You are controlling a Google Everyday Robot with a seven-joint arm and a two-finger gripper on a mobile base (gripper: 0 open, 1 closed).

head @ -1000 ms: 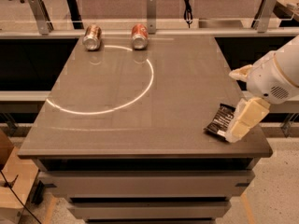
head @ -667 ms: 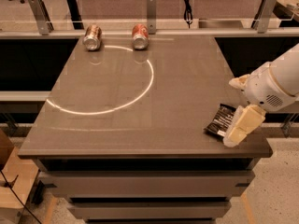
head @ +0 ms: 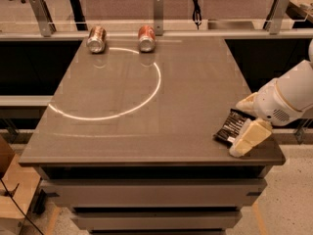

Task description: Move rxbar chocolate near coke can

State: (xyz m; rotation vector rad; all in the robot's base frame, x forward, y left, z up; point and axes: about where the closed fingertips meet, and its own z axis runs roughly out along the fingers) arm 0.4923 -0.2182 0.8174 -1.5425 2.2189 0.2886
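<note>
I count two cans, one bar and one gripper. At the far left of the table (head: 195, 82) lies a copper-and-silver can (head: 96, 38) on its side. Just to its right, the coke can (head: 146, 38), red with a silver end facing me, also lies on its side. A bright ring of light (head: 146, 99) curves across the tabletop between the cans and the near edge. The rxbar chocolate (head: 231, 127), flat and dark with rows of white lettering, lies at the near right corner, well apart from both cans. The gripper (head: 240, 129) sits there too. Its cream fingers (head: 250, 137) are spread wide on either side of the bar, and I see nothing clamped.
</note>
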